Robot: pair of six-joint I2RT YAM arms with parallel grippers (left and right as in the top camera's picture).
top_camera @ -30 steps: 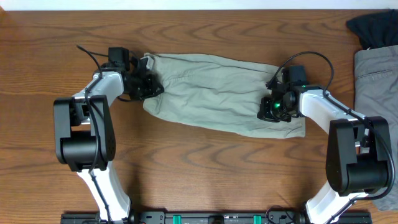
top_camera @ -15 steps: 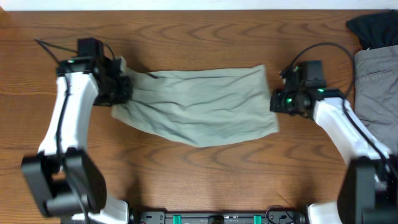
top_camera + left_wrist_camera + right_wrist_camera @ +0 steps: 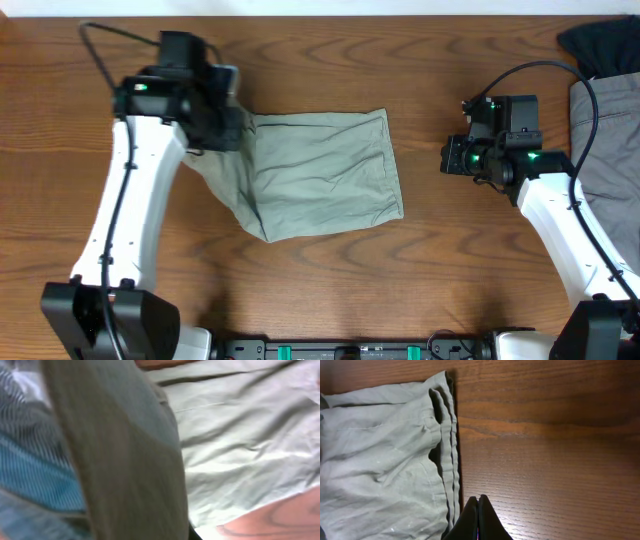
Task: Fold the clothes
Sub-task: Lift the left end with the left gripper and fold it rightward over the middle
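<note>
The khaki-green shorts (image 3: 325,175) lie folded into a rough rectangle on the wooden desk (image 3: 330,290), a little left of its middle. Their right edge is straight and stitched, and their lower-left side runs off in a slanted fold.

The left gripper (image 3: 232,130) sits at the shorts' upper-left corner, where the cloth bunches up toward it. In the left wrist view its fingers are buried. A blurred band of the fabric stands lifted right against the lens, with the rest of the garment spread flat and creased behind it. From that the gripper reads as clamped on the shorts, though the fingertips themselves cannot be seen. A blurred blue-striped patch fills the left edge of that view, and I cannot tell what it is.

The right gripper (image 3: 478,505) is pressed closed with nothing between its 2 dark fingertips. It hangs over bare wood just beside the shorts' edge — apart from the cloth, not touching it. In its own view that edge shows at least 2 layers stacked unevenly, with a dark gap between them near the top corner.

At the far right of the desk lies a grey garment (image 3: 608,140), and a black garment (image 3: 600,45) sits above it in the corner — both well apart from the shorts.
</note>
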